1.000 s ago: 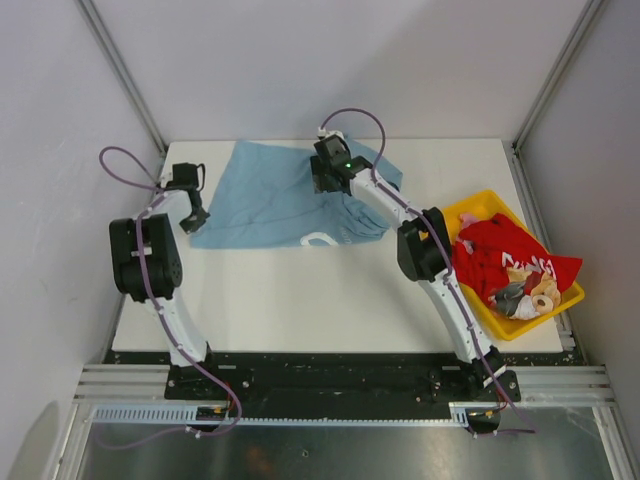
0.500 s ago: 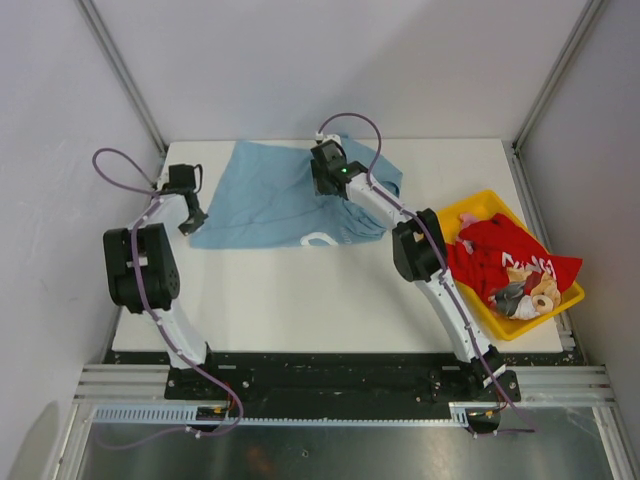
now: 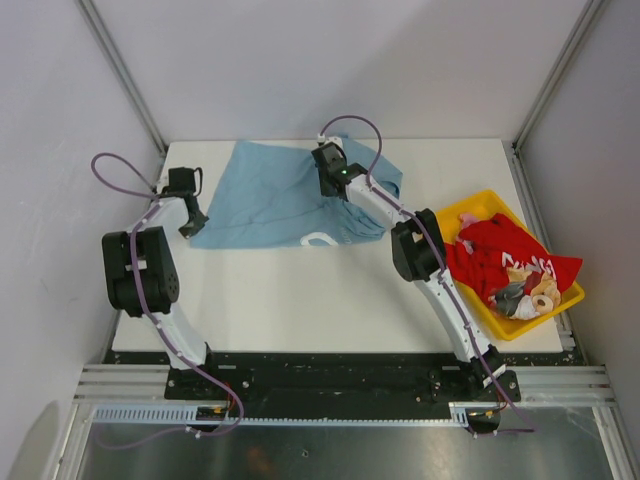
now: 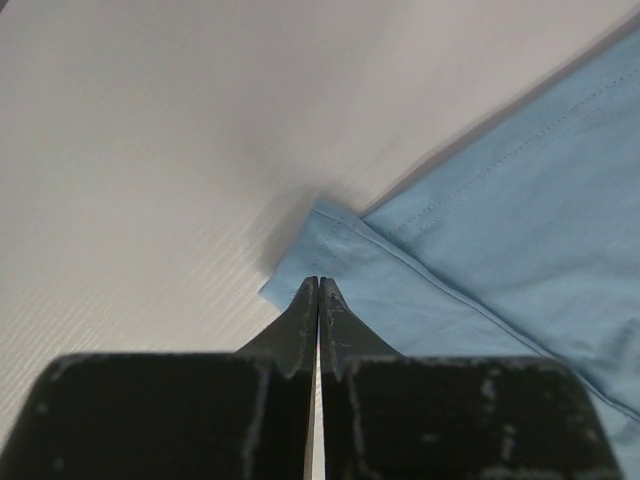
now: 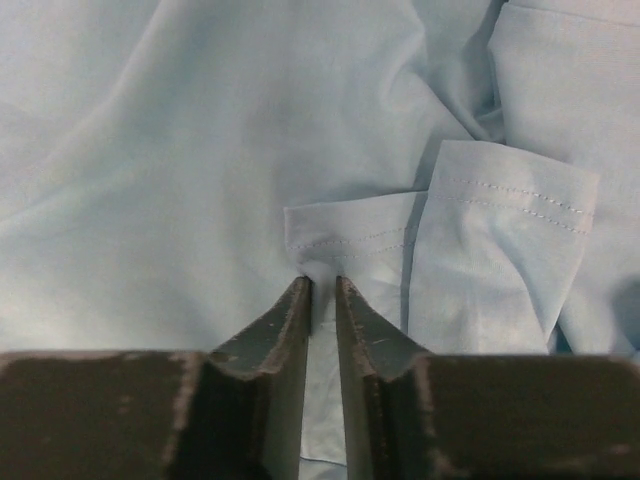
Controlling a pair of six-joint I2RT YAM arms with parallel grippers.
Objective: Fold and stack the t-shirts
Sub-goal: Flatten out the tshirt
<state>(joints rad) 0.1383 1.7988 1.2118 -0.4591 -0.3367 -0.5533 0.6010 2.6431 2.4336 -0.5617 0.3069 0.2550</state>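
Observation:
A light blue t-shirt [image 3: 265, 200] lies spread and rumpled at the back of the white table [image 3: 300, 300]. My left gripper [image 3: 190, 222] sits at its near left corner. In the left wrist view, that gripper [image 4: 318, 282] has its jaws pressed together on the slightly raised corner of the blue cloth [image 4: 480, 240]. My right gripper [image 3: 328, 188] is over the shirt's middle right. Its jaws [image 5: 322, 282] stand narrow, with a bunched fold of the shirt [image 5: 180, 150] pinched between the tips beside a stitched sleeve hem [image 5: 510, 220]. A red t-shirt [image 3: 500, 250] with white lettering is crumpled in the yellow bin.
The yellow bin [image 3: 462, 208] stands at the table's right edge and also holds small grey and beige items [image 3: 525, 295]. Grey walls and metal posts close in the back and sides. Both arm bases stand at the near edge.
The right gripper's jaws have closed from wide to narrow on a fold of the blue shirt. The left gripper stayed shut and shifted slightly toward the front left.

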